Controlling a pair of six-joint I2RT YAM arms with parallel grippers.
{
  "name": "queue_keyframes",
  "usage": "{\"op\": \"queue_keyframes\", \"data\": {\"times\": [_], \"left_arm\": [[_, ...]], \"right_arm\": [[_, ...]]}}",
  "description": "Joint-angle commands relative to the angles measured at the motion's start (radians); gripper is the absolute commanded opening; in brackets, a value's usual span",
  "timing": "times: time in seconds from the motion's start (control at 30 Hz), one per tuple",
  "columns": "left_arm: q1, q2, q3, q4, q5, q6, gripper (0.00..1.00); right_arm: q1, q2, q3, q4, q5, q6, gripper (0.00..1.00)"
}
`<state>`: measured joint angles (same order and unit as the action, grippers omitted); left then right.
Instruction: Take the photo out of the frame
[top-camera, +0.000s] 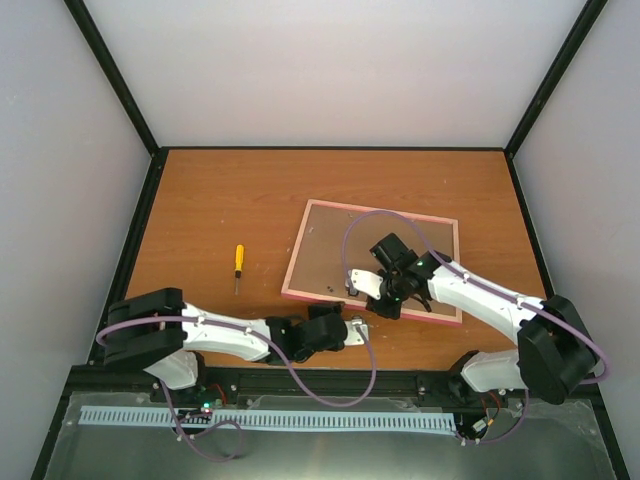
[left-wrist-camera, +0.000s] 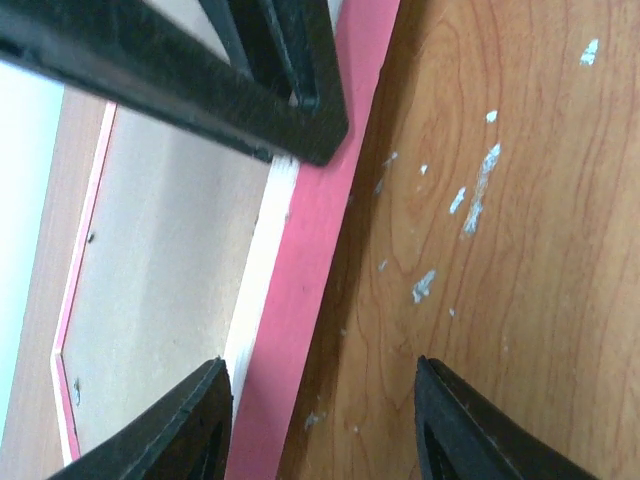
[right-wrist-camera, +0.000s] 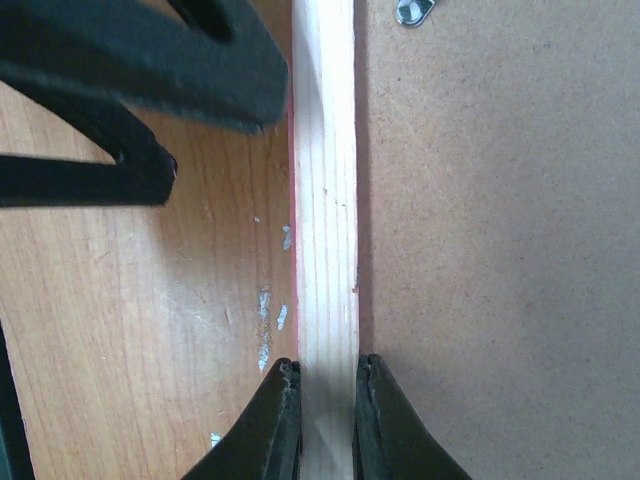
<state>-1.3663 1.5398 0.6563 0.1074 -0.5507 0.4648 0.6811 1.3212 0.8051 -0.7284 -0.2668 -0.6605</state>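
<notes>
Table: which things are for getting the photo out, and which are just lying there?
For the job: the frame, its brown backing board, the right tool pinching the frame's edge, the left tool.
Lying about: the yellow-handled screwdriver.

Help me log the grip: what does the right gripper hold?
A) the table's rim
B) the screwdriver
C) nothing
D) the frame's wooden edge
D: in the right wrist view the right gripper pinches the frame by its pale wooden edge, one finger tight on each side.
</notes>
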Motion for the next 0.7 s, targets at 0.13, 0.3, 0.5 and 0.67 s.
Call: {"op": "queue_keyframes", "data": {"times": [0.13, 0.3, 0.5, 0.67], "left_arm": [[-0.039, 0.024, -0.059, 0.150, -0.129, 0.033, 0.52], [-0.045, 0.136, -0.065, 0.377, -0.250, 0.183, 0.52], [-0.045, 0.191, -0.071, 0.594, -0.273, 0.340, 0.51], [-0.045, 0.258, -0.051, 0.705, -0.272, 0.426, 0.50]], "right_arm": [[0.000, -0.052, 0.019, 0.014, -0.040, 0.031, 0.03], [0.000, -0.035, 0.043, -0.016, -0.064, 0.040, 0.03], [0.000, -0.036, 0.055, -0.030, -0.078, 0.054, 0.03], [0.000, -0.041, 0.056, -0.038, -0.080, 0.060, 0.03]]}}
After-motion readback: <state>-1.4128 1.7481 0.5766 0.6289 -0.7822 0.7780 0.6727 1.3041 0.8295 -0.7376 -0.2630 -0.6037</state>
